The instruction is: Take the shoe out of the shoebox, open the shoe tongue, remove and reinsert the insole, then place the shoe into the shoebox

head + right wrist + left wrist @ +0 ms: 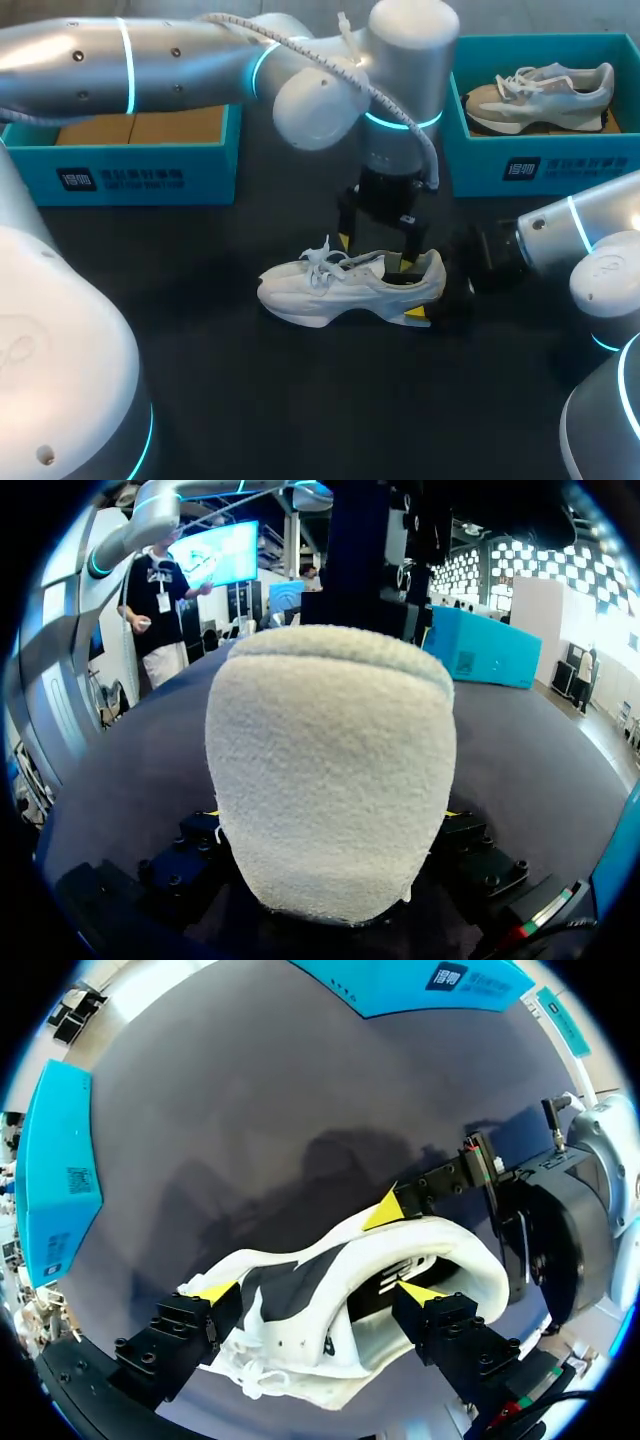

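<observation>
A white lace-up shoe [335, 285] lies on its sole in the middle of the black table, toe to the left. My left gripper [375, 252] hangs open right over its mouth. In the left wrist view the shoe [300, 1310] sits between the two yellow-tipped fingers, one beside the tongue and one over the opening [318, 1292]. My right gripper [432, 290] comes in low from the right and is shut on the heel. The fuzzy heel [330, 770] fills the right wrist view, with a finger [190, 855] pressed against each side.
A teal shoebox [140, 170] with brown cardboard inside stands at the back left. A second teal shoebox [545, 165] at the back right holds a grey and tan shoe [540, 95]. My left arm's elbow [320, 95] hangs over the table's back middle.
</observation>
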